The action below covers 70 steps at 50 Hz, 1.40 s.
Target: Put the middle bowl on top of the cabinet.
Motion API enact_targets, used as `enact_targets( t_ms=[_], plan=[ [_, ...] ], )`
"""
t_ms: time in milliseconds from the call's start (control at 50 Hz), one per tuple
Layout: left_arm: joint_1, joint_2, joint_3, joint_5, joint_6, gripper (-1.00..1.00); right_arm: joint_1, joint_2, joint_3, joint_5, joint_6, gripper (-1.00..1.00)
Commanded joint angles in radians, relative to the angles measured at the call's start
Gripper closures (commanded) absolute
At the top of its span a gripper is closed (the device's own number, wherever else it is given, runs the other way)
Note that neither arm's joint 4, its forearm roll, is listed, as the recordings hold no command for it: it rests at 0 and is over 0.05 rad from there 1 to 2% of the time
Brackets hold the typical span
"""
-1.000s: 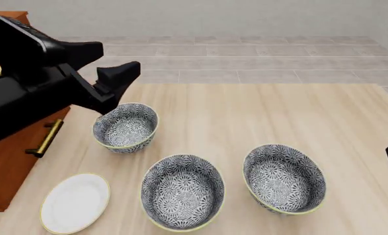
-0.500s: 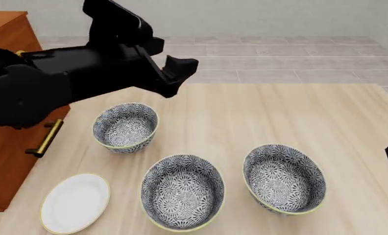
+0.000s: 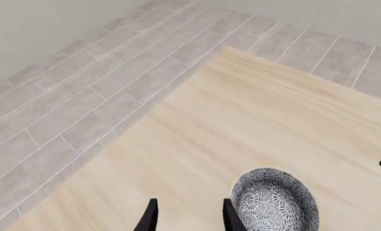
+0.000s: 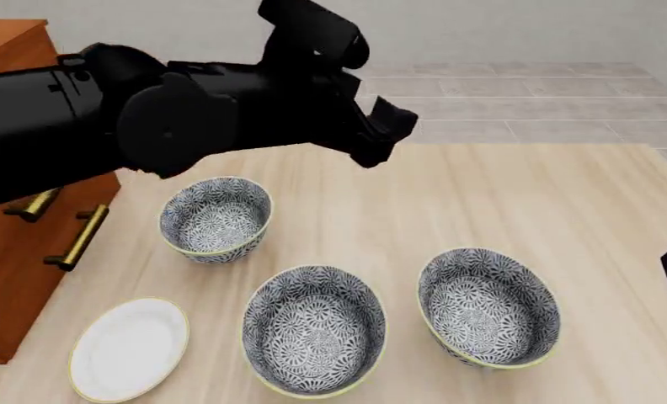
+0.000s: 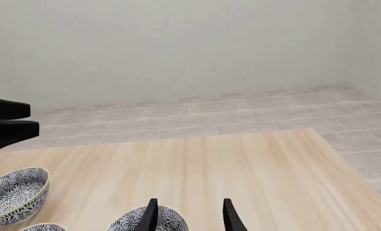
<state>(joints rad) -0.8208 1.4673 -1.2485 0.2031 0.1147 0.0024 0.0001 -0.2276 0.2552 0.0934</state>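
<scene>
A light beige wooden table (image 4: 514, 194) with fine grain fills most of the front view. Behind it lies a floor of long pale grey tiles (image 4: 502, 105) with thin darker joints. A plain off-white wall (image 5: 177, 48) closes the room. The light is soft and even, perhaps from above.

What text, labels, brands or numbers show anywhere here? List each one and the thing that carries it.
None can be read in any view. The three bowls, including the middle bowl, carry only a floral pattern; the plate, cabinet, table and left gripper are unmarked.
</scene>
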Motion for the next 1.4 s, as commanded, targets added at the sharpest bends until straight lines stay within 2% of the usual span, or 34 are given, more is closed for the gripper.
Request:
enact_targets(
  t_ms=[20, 160, 200, 360, 380, 400, 420, 460, 500, 540, 700, 800, 840, 920, 1280, 1400],
  plan=[
    [-0.058, 0.085, -0.128, 0.087, -0.035, -1.0, -0.001, 0.0, -0.004, 0.009, 0.002, -1.0],
    [-0.065, 0.12, -0.198, 0.128, 0.001, -1.0, -0.001, 0.0, -0.002, 0.008, 0.001, -1.0],
    [-0.079, 0.144, -0.239, 0.157, -0.016, -1.0, -0.003, 0.0, -0.002, 0.008, 0.001, -1.0],
    [-0.092, 0.194, -0.308, 0.196, -0.012, -1.0, -0.003, 0.0, 0.004, 0.002, 0.004, -1.0],
    [-0.096, 0.199, -0.315, 0.201, -0.019, -1.0, -0.003, 0.0, 0.005, 0.001, 0.004, -1.0],
    [-0.101, 0.215, -0.335, 0.227, -0.069, -1.0, -0.002, 0.0, 0.006, 0.001, 0.004, -1.0],
    [-0.098, 0.224, -0.345, 0.236, -0.077, -1.0, -0.003, 0.0, 0.007, 0.0, 0.006, -1.0],
    [-0.116, 0.22, -0.329, 0.212, -0.022, -1.0, -0.004, 0.0, 0.007, 0.0, 0.008, -1.0],
    [-0.116, 0.244, -0.348, 0.239, -0.065, -1.0, -0.005, 0.0, 0.007, -0.001, 0.008, -1.0],
    [-0.112, 0.24, -0.334, 0.216, -0.035, -1.0, -0.005, 0.0, 0.008, -0.002, 0.009, -1.0],
    [-0.133, 0.279, -0.335, 0.218, -0.03, -1.0, -0.006, 0.0, 0.0, 0.004, 0.011, -1.0],
    [-0.125, 0.309, -0.355, 0.242, -0.068, -1.0, -0.008, 0.0, 0.002, 0.001, 0.013, -1.0],
    [-0.132, 0.331, -0.374, 0.267, -0.123, -1.0, -0.008, 0.0, 0.002, 0.001, 0.014, -1.0],
    [-0.133, 0.346, -0.371, 0.267, -0.099, -1.0, -0.008, 0.0, 0.0, 0.003, 0.016, -1.0],
    [-0.191, 0.412, -0.352, 0.266, -0.07, -1.0, -0.01, 0.0, -0.006, 0.006, 0.021, -1.0],
    [-0.159, 0.423, -0.331, 0.248, -0.067, -1.0, -0.012, 0.0, -0.002, 0.001, 0.024, -1.0]
  ],
)
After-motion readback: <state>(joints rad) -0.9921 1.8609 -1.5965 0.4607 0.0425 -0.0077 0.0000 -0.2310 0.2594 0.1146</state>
